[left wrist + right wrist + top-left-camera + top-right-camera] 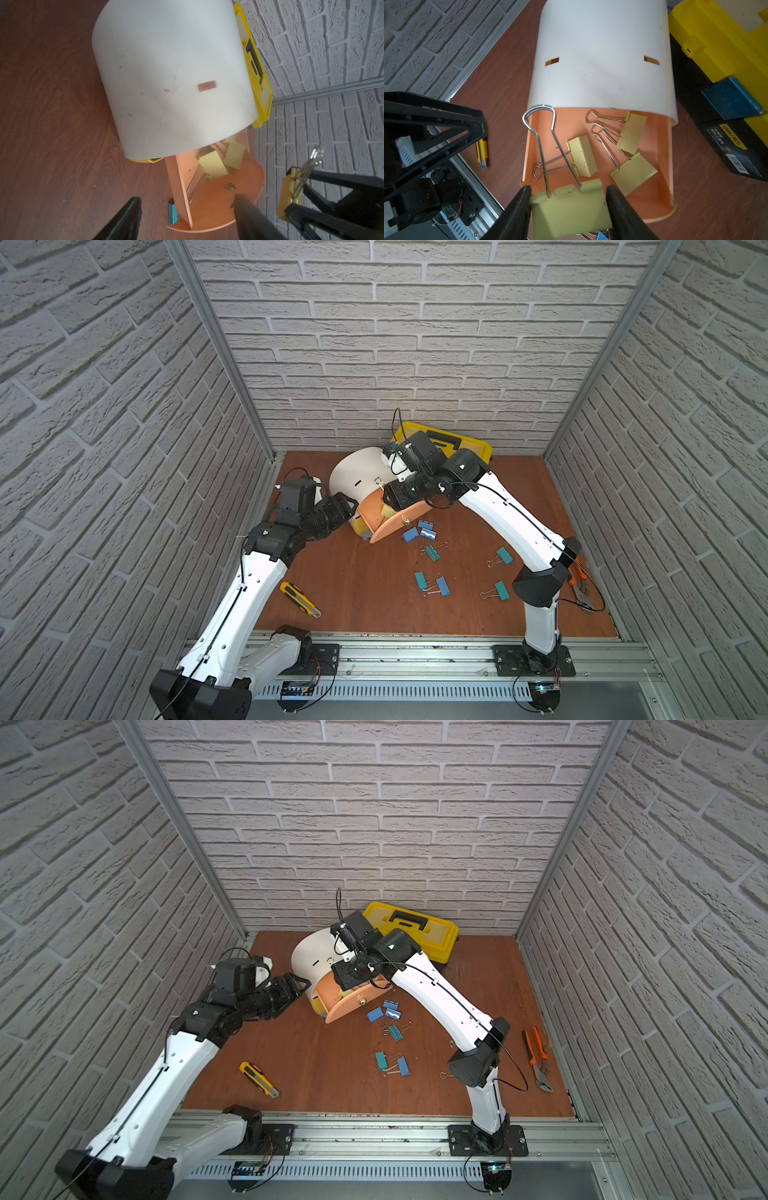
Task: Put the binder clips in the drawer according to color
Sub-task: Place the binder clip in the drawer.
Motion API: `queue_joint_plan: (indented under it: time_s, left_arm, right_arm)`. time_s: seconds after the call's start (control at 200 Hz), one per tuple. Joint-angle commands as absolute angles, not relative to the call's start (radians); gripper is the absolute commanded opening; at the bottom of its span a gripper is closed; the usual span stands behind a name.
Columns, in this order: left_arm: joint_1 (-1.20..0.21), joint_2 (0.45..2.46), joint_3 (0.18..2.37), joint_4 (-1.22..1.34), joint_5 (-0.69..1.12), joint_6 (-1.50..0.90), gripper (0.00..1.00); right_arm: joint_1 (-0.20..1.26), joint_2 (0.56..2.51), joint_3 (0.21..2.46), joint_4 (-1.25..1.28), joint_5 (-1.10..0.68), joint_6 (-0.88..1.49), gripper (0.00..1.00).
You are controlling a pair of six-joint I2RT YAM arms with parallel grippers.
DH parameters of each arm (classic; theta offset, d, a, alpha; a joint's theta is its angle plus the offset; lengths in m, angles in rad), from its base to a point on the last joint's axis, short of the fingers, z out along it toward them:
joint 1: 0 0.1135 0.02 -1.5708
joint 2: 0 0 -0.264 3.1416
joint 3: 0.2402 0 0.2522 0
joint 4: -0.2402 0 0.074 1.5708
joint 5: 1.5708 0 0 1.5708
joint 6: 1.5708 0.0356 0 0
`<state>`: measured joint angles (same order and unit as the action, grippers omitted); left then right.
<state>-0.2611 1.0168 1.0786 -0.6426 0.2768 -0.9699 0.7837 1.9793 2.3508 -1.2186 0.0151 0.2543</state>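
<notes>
- Now the right gripper (568, 188) pinches a yellow clip (569, 212) by its sides, over the open peach drawer (668, 166); three more yellow clips (582, 155) lie inside.
- It should go lower, then let go gently; the wire loop points at the white cabinet (602, 52) and could catch its edge.
- The left gripper (188, 198) is spread and empty, beside the cabinet.
- Blue clips (417, 533) lie by the drawer front; teal clips (504, 556) lie farther out; the toolbox (411, 932) sits just behind the cabinet; knife (300, 599) and pliers (538, 1056) lie well apart.
</notes>
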Motion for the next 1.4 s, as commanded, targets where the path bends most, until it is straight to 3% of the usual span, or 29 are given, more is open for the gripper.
queue_joint_plan:
  time_s: [0.0, 0.365, 0.725, 0.935, 1.105, 1.395]
  left_arm:
    - [-0.251, 0.989, 1.035, -0.608, 0.277, -0.987, 0.74]
    - [-0.250, 0.986, 1.020, -0.602, 0.288, -0.989, 0.74]
    - [-0.248, 0.994, 1.030, -0.603, 0.298, -0.980, 0.75]
    - [-0.246, 0.997, 1.037, -0.603, 0.301, -0.978, 0.75]
    - [-0.245, 1.000, 1.049, -0.610, 0.301, -0.974, 0.75]
    - [-0.244, 1.026, 1.105, -0.643, 0.305, -0.945, 0.75]
  right_arm:
    - [0.803, 2.001, 2.378, -1.214, 0.011, 0.254, 0.49]
    - [0.816, 2.036, 2.383, -1.196, 0.013, 0.257, 0.51]
    - [0.816, 2.028, 2.392, -1.188, 0.029, 0.259, 0.65]
    - [0.816, 2.026, 2.408, -1.188, 0.043, 0.261, 0.69]
    - [0.815, 2.001, 2.408, -1.183, 0.064, 0.258, 0.68]
    - [0.794, 1.880, 2.302, -1.156, 0.083, 0.269, 0.58]
